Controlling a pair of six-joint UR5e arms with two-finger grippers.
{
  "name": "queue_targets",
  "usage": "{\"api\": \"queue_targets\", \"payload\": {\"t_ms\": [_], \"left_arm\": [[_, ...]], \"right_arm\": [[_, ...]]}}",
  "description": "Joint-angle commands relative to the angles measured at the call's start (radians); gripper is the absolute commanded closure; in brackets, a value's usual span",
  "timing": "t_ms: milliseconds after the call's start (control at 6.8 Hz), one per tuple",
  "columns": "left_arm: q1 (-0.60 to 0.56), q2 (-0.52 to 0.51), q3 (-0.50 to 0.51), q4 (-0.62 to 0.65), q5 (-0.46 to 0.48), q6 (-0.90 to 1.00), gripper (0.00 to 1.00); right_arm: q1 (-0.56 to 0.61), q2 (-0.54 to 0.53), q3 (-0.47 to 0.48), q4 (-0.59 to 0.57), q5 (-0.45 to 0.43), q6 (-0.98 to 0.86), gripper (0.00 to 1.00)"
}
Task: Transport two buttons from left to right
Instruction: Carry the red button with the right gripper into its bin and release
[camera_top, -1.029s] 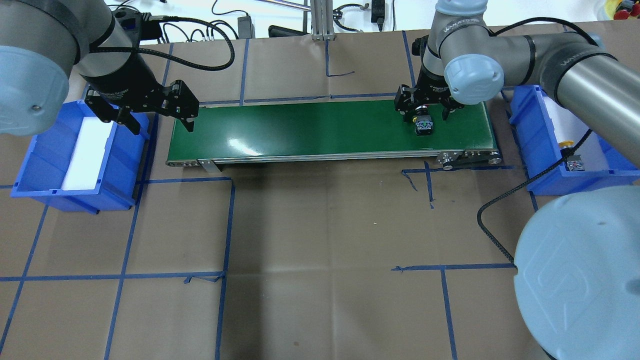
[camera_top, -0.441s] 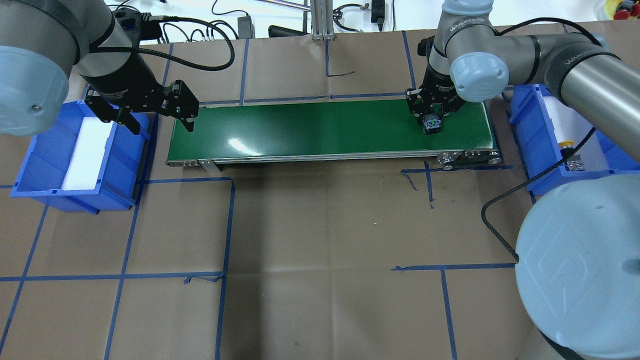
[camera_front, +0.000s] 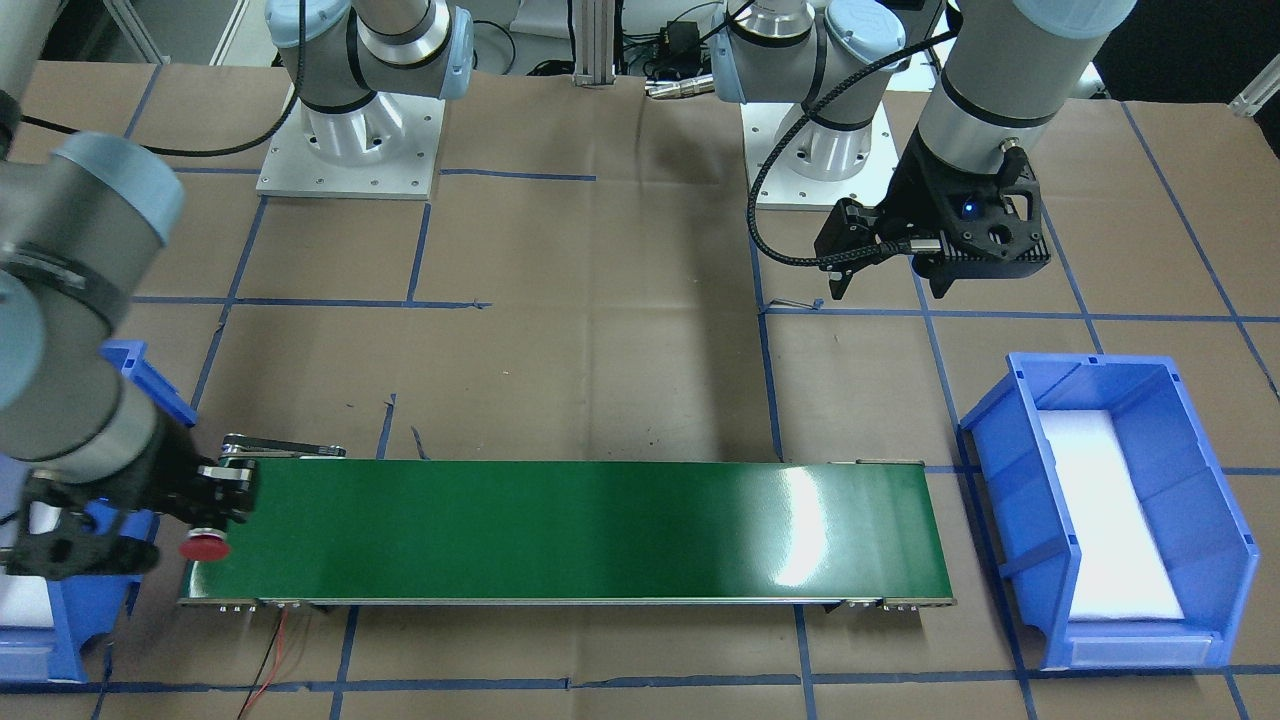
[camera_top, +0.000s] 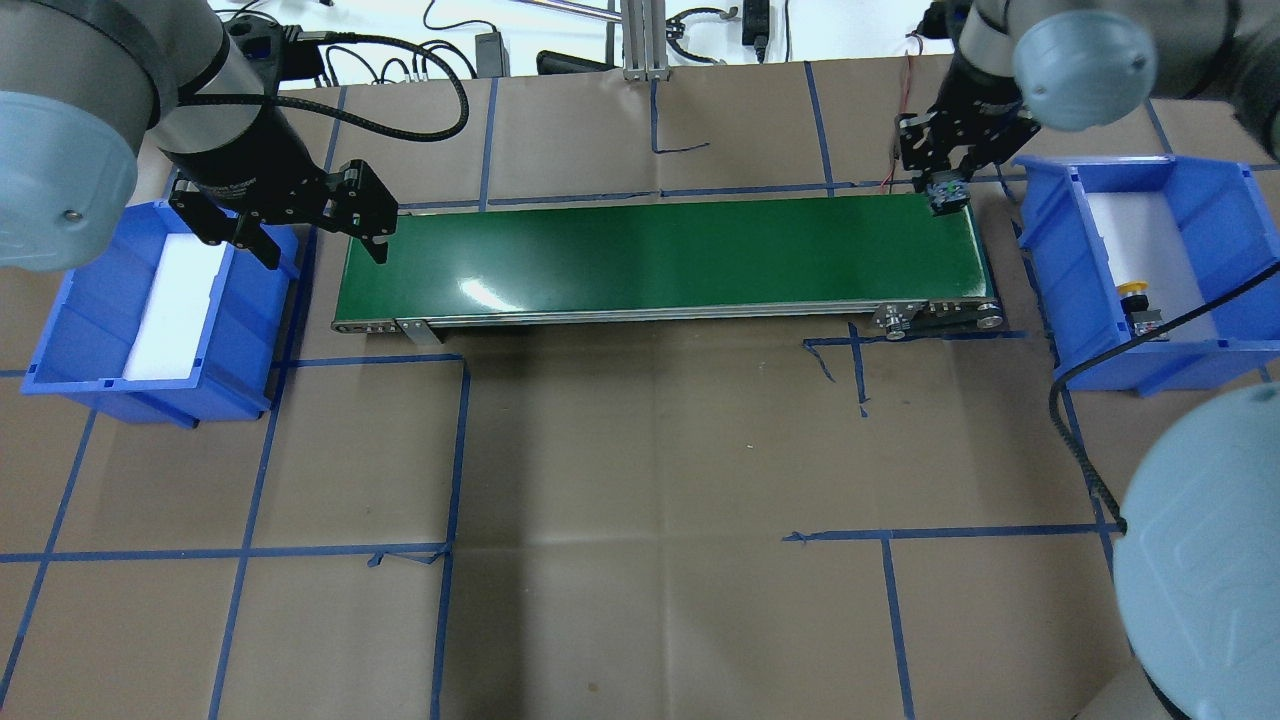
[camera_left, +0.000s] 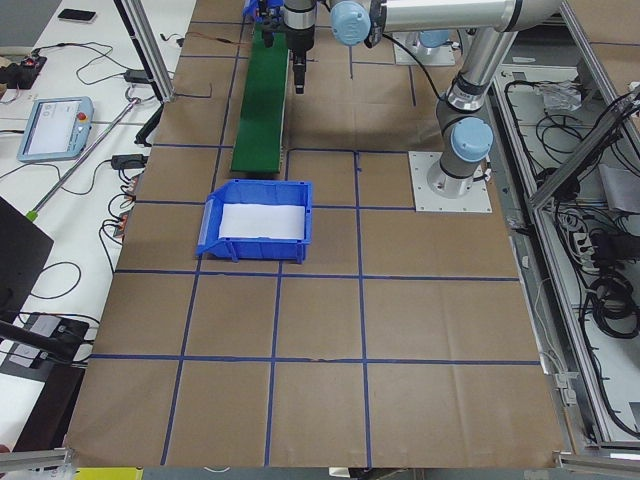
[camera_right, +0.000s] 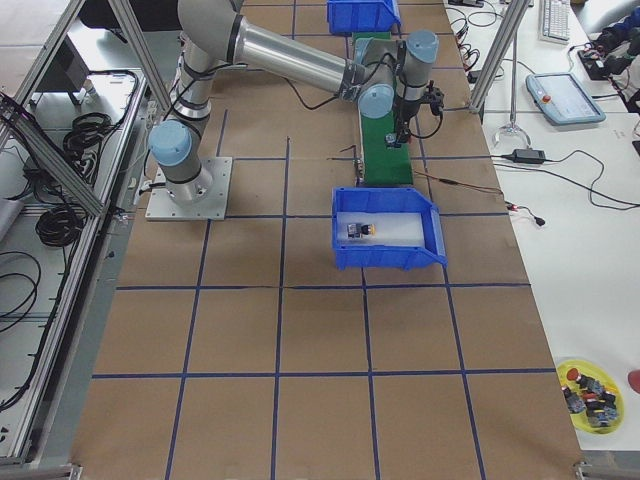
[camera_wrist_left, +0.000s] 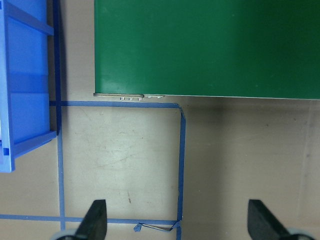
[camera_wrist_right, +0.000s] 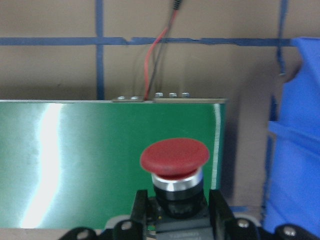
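Observation:
The red button (camera_wrist_right: 174, 156) hangs above the right end of the green conveyor belt (camera_top: 650, 255), with my right gripper (camera_top: 946, 188) shut on its black-grey body, fingers (camera_wrist_right: 141, 207) on either side. In the front-facing view its red cap (camera_front: 204, 548) shows at the belt's end, close to the right blue bin (camera_top: 1040, 260). Inside that bin the yellow button (camera_top: 1135, 292) lies on white foam. My left gripper (camera_top: 320, 243) stands open and holds nothing, above the table by the belt's left end beside the left blue bin (camera_top: 60, 300).
The left bin holds only a white foam pad (camera_top: 175, 305). Red and black wires (camera_wrist_right: 155, 65) run off the belt's far right end. A black cable (camera_top: 1075, 440) trails over the table from the right arm. Blue tape lines mark the brown table cover.
My right gripper shut on the red button on the belt, lifted it and carried it to the belt's right end, near the right bin. The left arm has not moved.

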Motion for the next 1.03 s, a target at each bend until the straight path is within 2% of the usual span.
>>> {"api": "queue_targets", "payload": {"t_ms": [0, 147, 294, 441, 588, 735, 882], "left_arm": [[0.0, 0.0, -0.001, 0.0, 0.0, 0.0, 0.0], [0.0, 0.0, -0.001, 0.0, 0.0, 0.0, 0.0], [0.0, 0.0, 0.0, 0.0, 0.0, 0.0, 0.0], [0.0, 0.0, -0.001, 0.0, 0.0, 0.002, 0.0], [0.0, 0.0, -0.001, 0.0, 0.0, 0.002, 0.0], [0.0, 0.0, -0.003, 0.0, 0.0, 0.002, 0.0], [0.0, 0.0, -0.003, 0.0, 0.0, 0.0, 0.0]], "right_arm": [[-0.227, -0.021, -0.151, 0.18, 0.004, -0.24, 0.96], [-0.318, 0.007, -0.15, 0.157, 0.007, -0.377, 0.96], [-0.345, 0.069, -0.147, 0.135, 0.009, -0.414, 0.96], [-0.347, 0.1, -0.118, 0.032, 0.007, -0.416, 0.96], [-0.345, 0.096, -0.031, -0.111, 0.009, -0.406, 0.96], [-0.345, 0.091, 0.056, -0.226, 0.059, -0.39, 0.96], [-0.344, 0.091, 0.103, -0.291, 0.081, -0.357, 0.96]]}}
